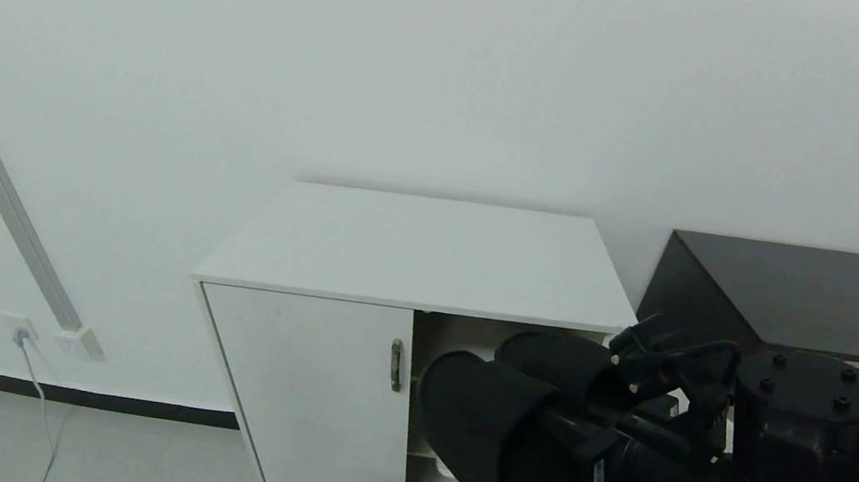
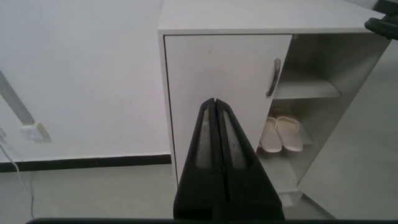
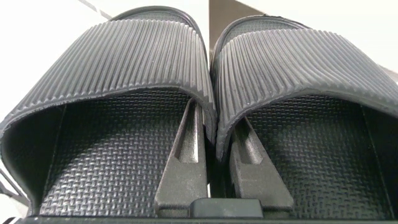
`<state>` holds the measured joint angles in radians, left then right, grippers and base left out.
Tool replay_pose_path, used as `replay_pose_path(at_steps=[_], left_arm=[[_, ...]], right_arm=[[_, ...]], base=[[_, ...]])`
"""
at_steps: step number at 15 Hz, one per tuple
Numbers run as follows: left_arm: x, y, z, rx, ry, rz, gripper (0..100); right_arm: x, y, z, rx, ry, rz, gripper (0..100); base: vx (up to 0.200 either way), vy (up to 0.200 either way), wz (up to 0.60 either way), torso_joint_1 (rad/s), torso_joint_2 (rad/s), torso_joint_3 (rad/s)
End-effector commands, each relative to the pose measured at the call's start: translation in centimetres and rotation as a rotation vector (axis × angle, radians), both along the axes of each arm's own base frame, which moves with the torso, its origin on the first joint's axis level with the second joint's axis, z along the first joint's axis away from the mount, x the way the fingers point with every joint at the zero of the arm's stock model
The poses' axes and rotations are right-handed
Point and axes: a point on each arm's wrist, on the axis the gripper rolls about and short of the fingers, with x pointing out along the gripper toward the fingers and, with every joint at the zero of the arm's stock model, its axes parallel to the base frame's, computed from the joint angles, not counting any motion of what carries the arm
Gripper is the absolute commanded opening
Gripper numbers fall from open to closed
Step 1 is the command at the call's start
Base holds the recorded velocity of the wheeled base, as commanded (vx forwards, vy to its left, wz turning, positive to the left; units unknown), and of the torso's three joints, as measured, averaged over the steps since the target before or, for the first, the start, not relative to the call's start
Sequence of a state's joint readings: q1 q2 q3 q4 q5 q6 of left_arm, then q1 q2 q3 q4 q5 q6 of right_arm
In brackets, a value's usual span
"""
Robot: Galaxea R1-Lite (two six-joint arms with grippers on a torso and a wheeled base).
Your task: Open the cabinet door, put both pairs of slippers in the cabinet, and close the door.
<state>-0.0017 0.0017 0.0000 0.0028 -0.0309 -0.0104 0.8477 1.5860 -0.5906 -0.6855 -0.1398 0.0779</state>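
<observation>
Right end effector (image 3: 216,115) pinches black slippers (image 3: 137,62); left end effector (image 2: 215,106) pressed together; cabinet (image 1: 427,257) right side open

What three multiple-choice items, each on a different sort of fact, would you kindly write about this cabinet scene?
1. Where does the white pair of slippers lie?
A. on top of the cabinet
B. on a shelf inside the cabinet
C. on the floor

2. What colour is the held pair in the right hand?
A. black
B. white
C. red

3. In what state is the left hand?
A. wide open
B. shut on a slipper
C. shut and empty

Answers:
1 B: the left wrist view shows it on a shelf in the open side.
2 A: both ribbed straps are black.
3 C: its fingers meet with nothing between them.
</observation>
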Motion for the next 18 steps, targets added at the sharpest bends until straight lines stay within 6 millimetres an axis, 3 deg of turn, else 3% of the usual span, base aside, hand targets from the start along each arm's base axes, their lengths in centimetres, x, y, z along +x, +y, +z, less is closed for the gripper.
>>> replay_pose_path(at_steps=[1, 18], left_arm=[[0.00, 0.00, 0.00, 0.000, 0.000, 0.000, 0], [0.00, 0.00, 0.00, 0.000, 0.000, 0.000, 0]], right_arm=[[0.02, 0.05, -0.08, -0.002, 0.002, 0.001, 0], [0.13, 0.18, -0.46, -0.002, 0.002, 0.001, 0]], base=[[0.000, 0.000, 0.00, -0.222, 0.53, 0.310], [0.000, 0.000, 0.00, -0.187, 0.51, 0.322]])
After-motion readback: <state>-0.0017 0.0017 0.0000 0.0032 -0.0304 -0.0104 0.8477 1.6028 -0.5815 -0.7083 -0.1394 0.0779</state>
